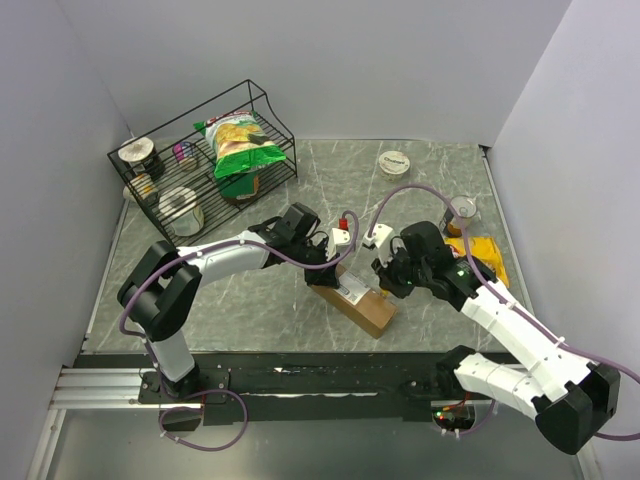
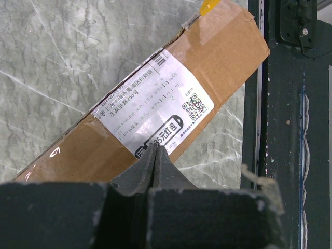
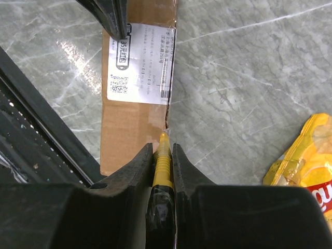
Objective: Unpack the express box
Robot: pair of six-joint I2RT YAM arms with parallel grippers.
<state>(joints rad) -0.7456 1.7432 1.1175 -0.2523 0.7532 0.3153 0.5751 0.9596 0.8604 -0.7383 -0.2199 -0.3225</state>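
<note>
we've got the express box (image 1: pixel 355 300) near the front edge of the table (image 1: pixel 260 300), left gripper (image 2: pixel 155 155) pinched shut, tips on its white label (image 2: pixel 155 101), right gripper (image 3: pixel 163 150) clamping a yellow tool (image 3: pixel 162 167) at the box's side, yellow chip bag (image 1: pixel 487 258) off right, wire rack (image 1: pixel 205 185) far back

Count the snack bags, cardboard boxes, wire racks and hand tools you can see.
Snack bags: 2 (green bag, yellow bag)
Cardboard boxes: 1 (express box)
Wire racks: 1 (wire rack)
Hand tools: 1 (yellow tool)
Total: 5
</note>
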